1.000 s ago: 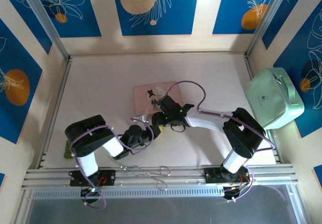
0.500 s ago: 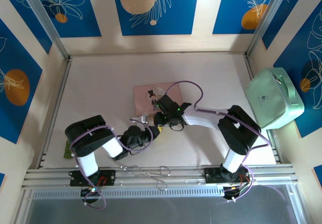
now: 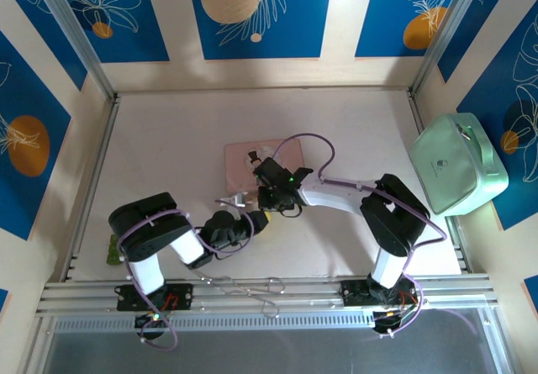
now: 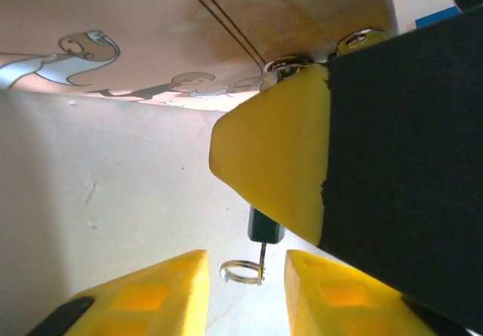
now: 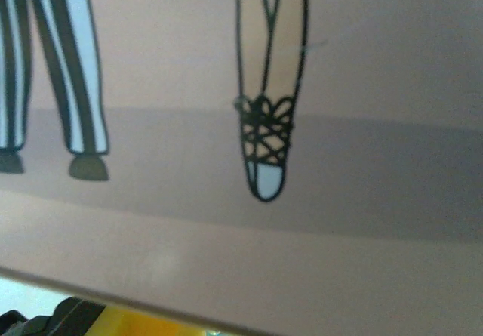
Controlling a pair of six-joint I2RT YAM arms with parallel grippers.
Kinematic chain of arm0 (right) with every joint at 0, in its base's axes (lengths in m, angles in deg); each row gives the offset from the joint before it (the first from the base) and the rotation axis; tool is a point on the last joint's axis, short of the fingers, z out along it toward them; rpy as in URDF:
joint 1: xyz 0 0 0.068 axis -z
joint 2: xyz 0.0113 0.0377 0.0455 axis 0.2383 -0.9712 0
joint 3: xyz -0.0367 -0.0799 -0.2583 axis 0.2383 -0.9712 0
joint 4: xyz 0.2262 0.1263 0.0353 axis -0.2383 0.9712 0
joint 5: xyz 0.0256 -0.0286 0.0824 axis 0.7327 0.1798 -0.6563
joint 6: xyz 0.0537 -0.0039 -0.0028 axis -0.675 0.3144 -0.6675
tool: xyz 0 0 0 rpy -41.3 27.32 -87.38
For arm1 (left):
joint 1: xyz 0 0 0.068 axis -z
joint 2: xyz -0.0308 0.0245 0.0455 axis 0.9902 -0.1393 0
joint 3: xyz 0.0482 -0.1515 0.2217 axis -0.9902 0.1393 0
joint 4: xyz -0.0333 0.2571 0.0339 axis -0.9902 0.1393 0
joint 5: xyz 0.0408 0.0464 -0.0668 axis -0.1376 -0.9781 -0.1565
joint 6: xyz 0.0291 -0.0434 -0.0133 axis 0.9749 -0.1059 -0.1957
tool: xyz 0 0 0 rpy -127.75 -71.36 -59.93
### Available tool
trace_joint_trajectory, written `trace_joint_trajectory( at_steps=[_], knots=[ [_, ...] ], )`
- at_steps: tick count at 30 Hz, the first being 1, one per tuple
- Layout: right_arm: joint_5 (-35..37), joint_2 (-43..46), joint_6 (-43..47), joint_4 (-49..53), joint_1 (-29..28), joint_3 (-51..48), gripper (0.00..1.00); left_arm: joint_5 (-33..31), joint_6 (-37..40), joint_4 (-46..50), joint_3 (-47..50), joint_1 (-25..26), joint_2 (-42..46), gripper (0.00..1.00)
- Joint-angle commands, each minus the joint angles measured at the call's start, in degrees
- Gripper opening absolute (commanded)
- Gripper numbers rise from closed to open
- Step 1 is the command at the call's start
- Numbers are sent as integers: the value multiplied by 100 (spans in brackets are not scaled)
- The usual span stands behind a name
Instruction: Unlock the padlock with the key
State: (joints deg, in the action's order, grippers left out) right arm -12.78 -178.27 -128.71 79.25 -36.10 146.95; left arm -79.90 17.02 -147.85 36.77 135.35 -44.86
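Pale bench point(image 3: 168, 139), pink box point(image 3: 238, 162) crowding both tools: left tool point(image 4: 245, 260) parted astride key point(image 4: 264, 226) ring; right tool point(image 3: 267, 192) aperture narrow.

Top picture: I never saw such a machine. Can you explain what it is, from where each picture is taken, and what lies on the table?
These are two robot arms bolted at the near edge of a table. The top picture looks down from above: the left pincer and the right pincer meet beside a pink box. A mint-green case stands at the right. The other pictures come from a camera on each wrist. The left one shows its yellow fingers apart, holding nothing; beyond them is a small dark piece with a wire ring, partly behind the other pincer's yellow finger. The right one looks closely at the box's drawing; whether that pincer holds something, I cannot tell.
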Motion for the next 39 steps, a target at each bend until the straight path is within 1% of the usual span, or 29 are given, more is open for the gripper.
trace_joint_trajectory(
  at_steps=[1, 3, 6, 8, 13, 17, 19, 21, 25, 30, 31, 33, 35, 36, 37, 39],
  knots=[
    [-182, -172, -308, 620, -107, 179, 11, -78, 6, -169, 79, -37, 60, 34],
    [-233, -174, -378, 640, -117, 201, 11, -72, 1, -121, 78, -28, 75, 31],
    [-286, -156, -466, 650, -104, 210, 11, 8, -17, -65, -9, 16, 19, 22],
    [-321, -139, -524, 657, -91, 210, 12, 51, -34, -67, -51, 49, -42, 19],
    [-443, -168, -636, 707, -62, 258, 12, 71, -72, -147, -57, 96, -128, 19],
    [-541, -209, -756, 691, -43, 263, 12, 74, -46, -60, -79, 137, -86, 25],
    [-553, -225, -804, 697, -38, 272, 11, 45, -15, 67, -87, 148, -21, 25],
    [-567, -245, -829, 710, -17, 288, 12, 61, 33, 219, -144, 152, 48, 22],
    [-648, -252, -886, 700, 23, 307, 11, 63, 189, 864, -339, 166, 274, 13],
    [-678, -204, -917, 687, 51, 291, 12, -182, 624, 2287, -631, 187, 954, 1],
    [-684, -179, -929, 654, 50, 266, 14, -254, 731, 2531, -684, 207, 1089, 0],
    [-659, -128, -930, 626, 56, 238, 23, -382, 927, 2855, -774, 281, 1261, 0],
    [-586, -10, -925, 566, 44, 181, 42, -504, 1068, 3188, -888, 353, 1355, 0],
    [-541, 55, -940, 535, 32, 141, 47, -562, 1117, 3310, -936, 380, 1379, 0],
    [-501, 155, -962, 486, 26, 71, 52, -637, 1162, 3460, -985, 409, 1405, 0],
    [-383, 318, -1011, 438, 7, -36, 58, -772, 1202, 3798, -1089, 437, 1450, 0]
  ],
)
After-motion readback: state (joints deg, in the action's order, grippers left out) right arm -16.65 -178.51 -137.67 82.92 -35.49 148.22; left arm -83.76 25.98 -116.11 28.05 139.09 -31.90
